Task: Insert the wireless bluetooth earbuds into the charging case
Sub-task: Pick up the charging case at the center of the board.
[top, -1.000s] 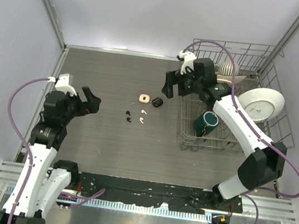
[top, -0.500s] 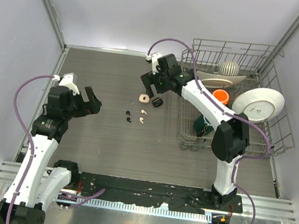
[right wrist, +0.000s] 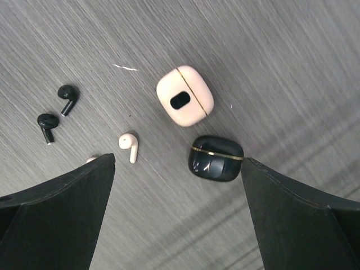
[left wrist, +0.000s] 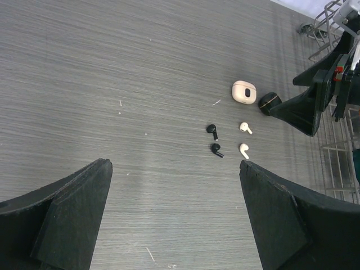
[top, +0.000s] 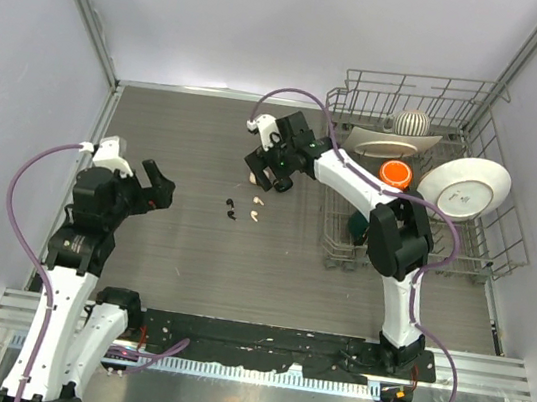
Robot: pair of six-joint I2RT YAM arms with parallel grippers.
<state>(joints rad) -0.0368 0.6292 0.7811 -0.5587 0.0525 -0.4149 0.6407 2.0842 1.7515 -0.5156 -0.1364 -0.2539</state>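
R gripper (right wrist: 177,169) spread open, empty, hovers over white case (right wrist: 184,103) & black case (right wrist: 215,157), mid tabletop (top: 197,140). Black earbuds (right wrist: 67,93) + white earbuds (right wrist: 129,143) loose beside cases. L gripper (left wrist: 174,169) open, empty, near left edge.

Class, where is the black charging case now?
In the right wrist view, the black charging case lies beside the white case, right of a white earbud.

Grey tbl (top: 187,138): wht case (right wrist: 184,95), blk case (right wrist: 216,158), wht buds (right wrist: 129,144), blk buds (right wrist: 67,93), wire rack (top: 423,79).
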